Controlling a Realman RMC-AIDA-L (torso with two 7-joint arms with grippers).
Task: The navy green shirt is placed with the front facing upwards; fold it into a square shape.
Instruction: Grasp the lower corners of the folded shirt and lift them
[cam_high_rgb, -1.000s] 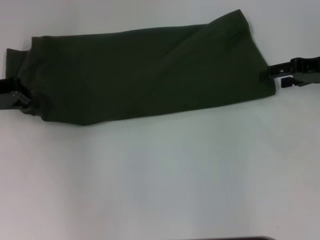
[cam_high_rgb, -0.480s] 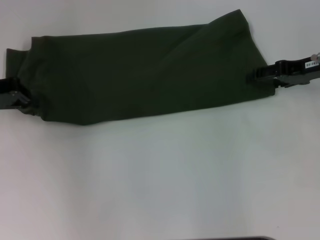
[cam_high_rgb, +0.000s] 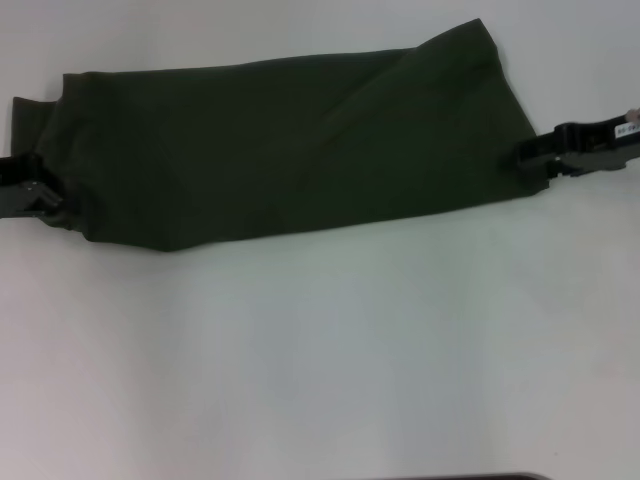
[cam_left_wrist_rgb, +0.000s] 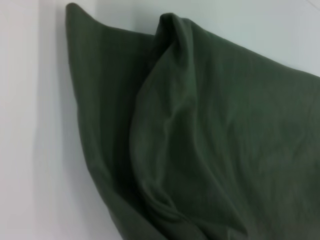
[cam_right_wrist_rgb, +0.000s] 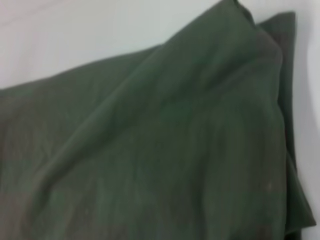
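Both end effectors, left at nine o'clock, right at three, met the shirt; grips unclear. We judged equal lifts best.

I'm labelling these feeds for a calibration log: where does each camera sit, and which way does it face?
Head view: on the robot's head, looking forward and down at the shirt on the white table; left end effector and right end effector show at the shirt's ends.
Left wrist view: on the left wrist, facing bunched shirt cloth; no fingers show.
Right wrist view: on the right wrist, facing shirt folds; no fingers show.
All share the shirt and table.
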